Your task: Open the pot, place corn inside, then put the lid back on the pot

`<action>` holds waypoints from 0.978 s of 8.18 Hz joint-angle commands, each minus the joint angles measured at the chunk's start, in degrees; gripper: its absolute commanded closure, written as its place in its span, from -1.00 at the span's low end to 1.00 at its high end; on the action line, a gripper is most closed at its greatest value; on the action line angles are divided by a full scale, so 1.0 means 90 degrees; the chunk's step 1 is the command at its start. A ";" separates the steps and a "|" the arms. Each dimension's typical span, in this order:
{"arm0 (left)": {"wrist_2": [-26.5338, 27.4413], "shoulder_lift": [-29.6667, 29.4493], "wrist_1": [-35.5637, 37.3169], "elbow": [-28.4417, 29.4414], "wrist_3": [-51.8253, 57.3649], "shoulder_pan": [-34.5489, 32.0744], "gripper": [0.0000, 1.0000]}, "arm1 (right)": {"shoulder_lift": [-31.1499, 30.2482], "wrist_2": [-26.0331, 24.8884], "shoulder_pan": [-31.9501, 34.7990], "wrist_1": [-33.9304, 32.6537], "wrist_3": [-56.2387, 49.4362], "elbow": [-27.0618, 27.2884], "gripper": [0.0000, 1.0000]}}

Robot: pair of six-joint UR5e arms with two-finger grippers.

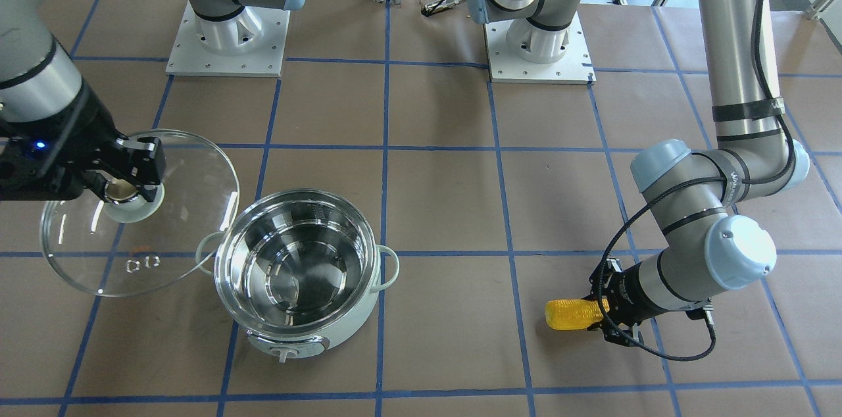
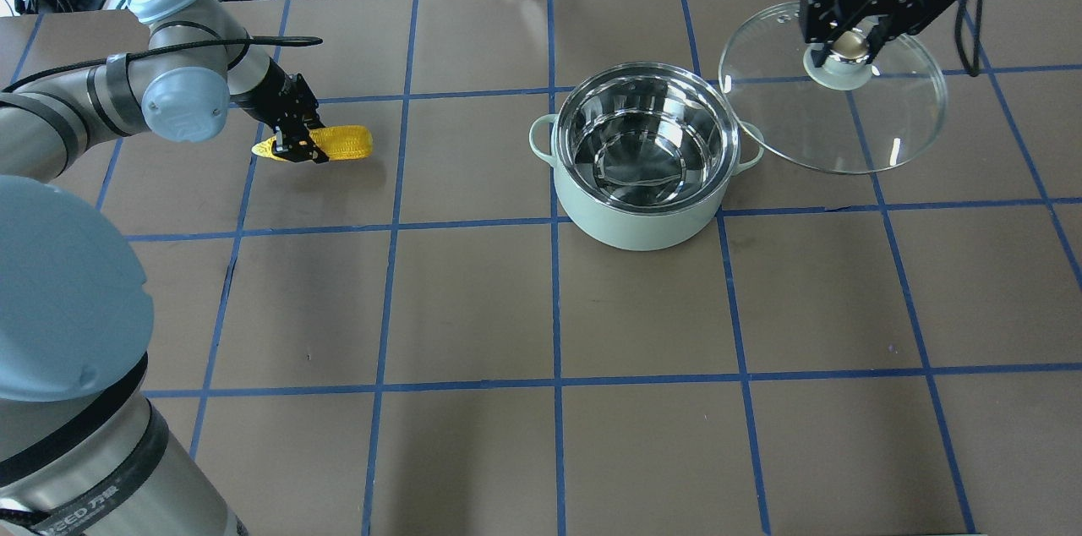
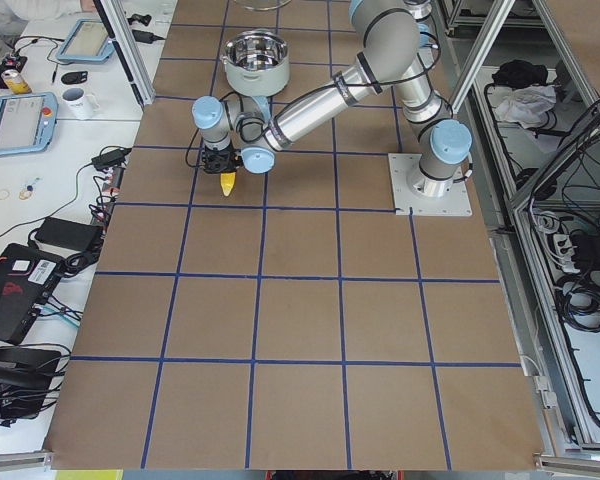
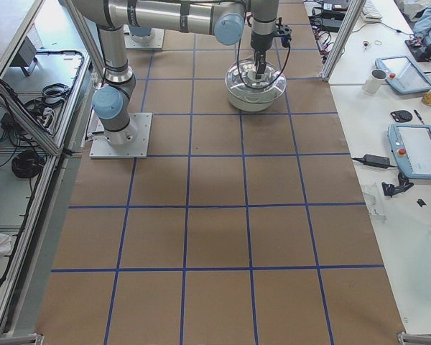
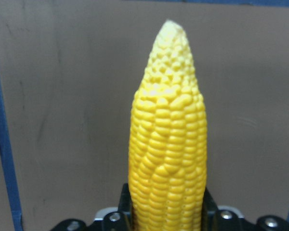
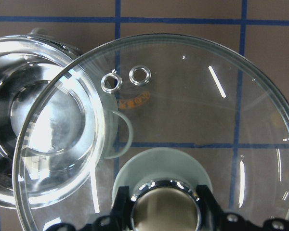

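Observation:
The pot [image 2: 644, 155] stands open in the table's middle, its steel inside empty; it also shows in the front view [image 1: 299, 272]. My right gripper [image 2: 845, 46] is shut on the knob of the clear glass lid [image 2: 833, 96] and holds it raised beside the pot, its edge overlapping the pot's rim in the right wrist view [image 6: 154, 144]. My left gripper [image 2: 296, 139] is shut on the yellow corn [image 2: 342, 142] low over the table, far to the pot's left. The corn [image 5: 167, 144] points away from the wrist, tapered end out.
The brown table has a grid of blue tape lines [image 2: 554, 299]. The two arm bases [image 1: 227, 29] stand at the robot's side. A side table with tablets and cups [image 4: 409, 79] runs along the operators' edge.

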 commanded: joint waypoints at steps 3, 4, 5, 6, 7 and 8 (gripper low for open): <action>-0.0036 0.1089 0.0067 0.0039 -0.0334 -0.0725 1.00 | -0.0200 -0.0245 -0.1019 0.0403 -0.1587 0.0022 0.93; -0.0036 0.1294 0.0096 0.0039 -0.0771 -0.1076 1.00 | -0.0210 -0.0225 -0.1118 0.0403 -0.1696 0.0051 0.93; -0.0017 0.1470 0.0135 0.0068 -0.1017 -0.1486 1.00 | -0.0200 -0.0235 -0.1129 0.0403 -0.1697 0.0052 0.93; -0.0027 0.1578 0.0203 0.0155 -0.1329 -0.1876 1.00 | -0.0200 -0.0235 -0.1138 0.0394 -0.1784 0.0052 0.93; -0.0027 0.1608 0.0349 0.0253 -0.1564 -0.2277 1.00 | -0.0191 -0.0225 -0.1148 0.0384 -0.1940 0.0061 0.93; -0.0017 0.1531 0.0650 0.0321 -0.1702 -0.2696 1.00 | -0.0191 -0.0216 -0.1158 0.0384 -0.1961 0.0071 0.93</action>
